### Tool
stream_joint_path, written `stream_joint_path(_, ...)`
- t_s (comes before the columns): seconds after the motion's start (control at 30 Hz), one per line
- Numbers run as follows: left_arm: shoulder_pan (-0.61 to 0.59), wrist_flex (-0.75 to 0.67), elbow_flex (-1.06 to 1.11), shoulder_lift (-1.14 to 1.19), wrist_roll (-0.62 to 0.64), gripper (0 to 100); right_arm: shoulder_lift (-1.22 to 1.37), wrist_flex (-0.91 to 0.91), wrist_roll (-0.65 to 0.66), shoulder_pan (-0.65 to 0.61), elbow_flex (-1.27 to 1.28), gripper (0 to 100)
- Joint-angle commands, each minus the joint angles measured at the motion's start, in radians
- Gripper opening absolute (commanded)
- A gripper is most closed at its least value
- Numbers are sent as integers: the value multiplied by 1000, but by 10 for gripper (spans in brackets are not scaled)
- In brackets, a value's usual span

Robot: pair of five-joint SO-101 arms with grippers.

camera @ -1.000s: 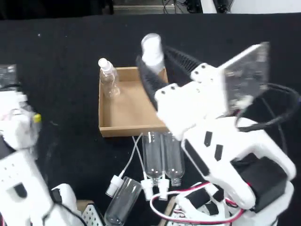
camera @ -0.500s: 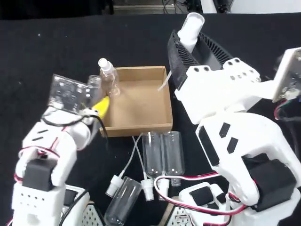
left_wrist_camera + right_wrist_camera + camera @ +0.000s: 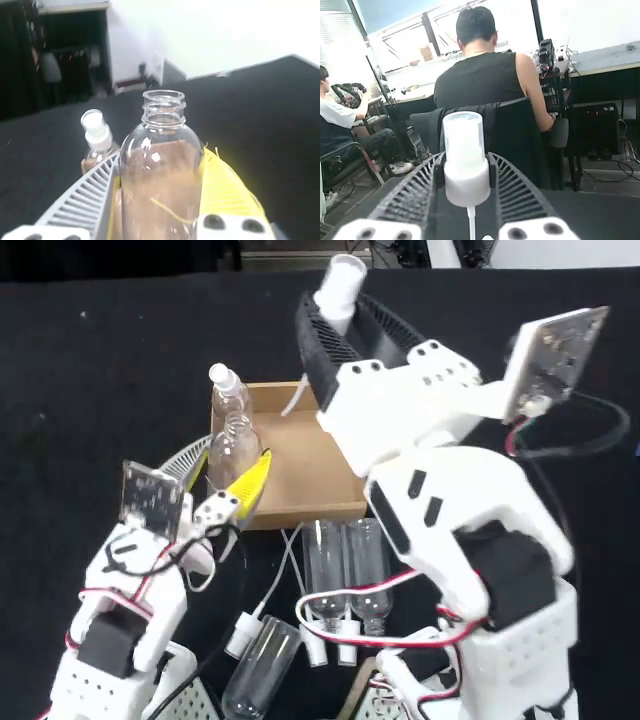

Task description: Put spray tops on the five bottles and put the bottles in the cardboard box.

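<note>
My left gripper (image 3: pixel 235 462) is shut on an uncapped clear bottle (image 3: pixel 233 443) and holds it upright over the left rim of the cardboard box (image 3: pixel 300 485). In the left wrist view that bottle (image 3: pixel 161 175) stands between the grey and yellow fingers (image 3: pixel 227 192), its neck bare. A capped bottle (image 3: pixel 228 392) stands in the box's far left corner and appears behind the held one (image 3: pixel 97 142). My right gripper (image 3: pixel 338 315) is shut on a white spray top (image 3: pixel 340 285), held high above the box's far edge; its tube hangs down (image 3: pixel 465 160).
On the black table in front of the box lie two clear bottles (image 3: pixel 345 570) side by side, a third bottle (image 3: pixel 260 665) nearer the front edge, and loose white spray tops (image 3: pixel 245 632) with tubes. The arm bases crowd the front of the table.
The left arm has brought its bottle right, closer to the box. The right arm swung its spray top left, from beyond the box's right corner to over its far edge.
</note>
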Motion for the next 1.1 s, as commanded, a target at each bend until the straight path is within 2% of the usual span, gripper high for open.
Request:
stream_joint_path(0.0, 13, -80, 71, -126, 8, 41, -24, -100, -9, -17, 35, 12)
stream_joint_path(0.23, 13, -167, 205, -210, 8, 41, -25, -112, -11, -114, 48, 12)
stream_joint_path(0.37, 13, -209, 248, -210, 8, 41, -25, -115, -5, -124, 50, 12)
stream_joint_path(1.07, 13, -224, 251, -210, 8, 41, -22, -167, 3, -161, 265, 12)
